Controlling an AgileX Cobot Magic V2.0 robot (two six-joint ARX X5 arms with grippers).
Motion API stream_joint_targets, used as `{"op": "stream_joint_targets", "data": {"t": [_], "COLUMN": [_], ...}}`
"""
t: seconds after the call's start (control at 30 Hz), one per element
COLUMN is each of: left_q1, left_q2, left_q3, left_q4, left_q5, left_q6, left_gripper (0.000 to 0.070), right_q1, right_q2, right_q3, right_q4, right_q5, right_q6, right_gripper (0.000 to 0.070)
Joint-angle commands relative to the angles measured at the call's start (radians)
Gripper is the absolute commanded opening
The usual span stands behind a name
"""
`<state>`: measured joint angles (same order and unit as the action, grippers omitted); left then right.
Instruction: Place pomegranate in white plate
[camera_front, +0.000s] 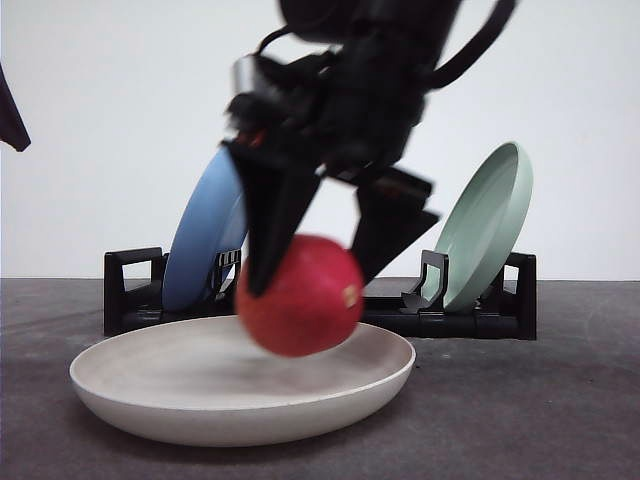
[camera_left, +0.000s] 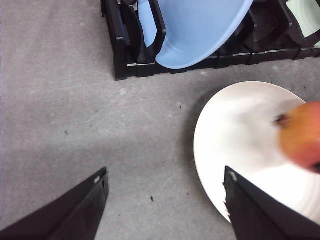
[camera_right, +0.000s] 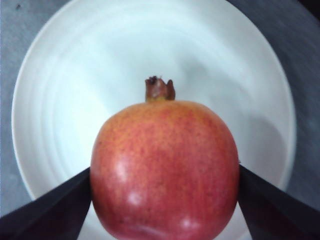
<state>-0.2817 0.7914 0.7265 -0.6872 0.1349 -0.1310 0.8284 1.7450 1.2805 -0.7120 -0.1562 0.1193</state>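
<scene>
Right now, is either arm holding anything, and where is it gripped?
The right gripper holds the pomegranate by its two opposite sides, above the white plate; the left gripper is open.

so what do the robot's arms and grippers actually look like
Both grippers have matte black, wedge-shaped fingers tapering to points. The right gripper hangs from a bulky black wrist with a silver cylindrical part, a small red detail and looping black cables. The left gripper has small pale marks at its fingertips.

We note a glossy, smooth-skinned pomegranate (camera_right: 165, 170), matt white plate (camera_right: 60, 100), speckled rough grey table (camera_left: 60, 100), black plastic-looking rack (camera_front: 130, 290).
</scene>
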Motion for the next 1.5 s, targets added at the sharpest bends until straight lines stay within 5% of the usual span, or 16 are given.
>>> {"op": "stream_joint_targets", "data": {"t": [0.0, 0.33, 0.6, 0.8, 1.0, 1.2, 1.47], "left_q1": [-0.002, -0.002, -0.002, -0.002, -0.002, -0.002, -0.002], "left_q2": [0.006, 0.006, 0.006, 0.006, 0.006, 0.006, 0.006], "left_q3": [0.015, 0.015, 0.015, 0.015, 0.015, 0.015, 0.015], "left_q4": [0.006, 0.007, 0.007, 0.006, 0.007, 0.006, 0.006], "left_q5": [0.005, 0.005, 0.005, 0.005, 0.005, 0.005, 0.005], "left_q6": [0.006, 0.006, 0.006, 0.005, 0.006, 0.005, 0.006], "left_gripper": [0.0434, 0.0434, 0.0434, 0.0434, 0.0434, 0.0434, 0.0434], "right_q1": [0.018, 0.027, 0.028, 0.026, 0.01, -0.081, -0.311], "right_q2": [0.039, 0.084, 0.091, 0.016, -0.181, -0.41, -0.62], "right_q3": [0.036, 0.052, 0.052, 0.032, -0.189, -0.421, -0.572], "right_q4": [0.017, 0.034, 0.02, 0.043, 0.306, 0.467, 0.472], "right_q5": [-0.001, -0.016, -0.03, -0.016, -0.034, -0.058, -0.174], "right_q6": [-0.015, -0.015, -0.012, -0.079, -0.083, -0.047, -0.008], "right_gripper": [0.048, 0.0495, 0.0662, 0.0603, 0.0578, 0.0578, 0.0577]}}
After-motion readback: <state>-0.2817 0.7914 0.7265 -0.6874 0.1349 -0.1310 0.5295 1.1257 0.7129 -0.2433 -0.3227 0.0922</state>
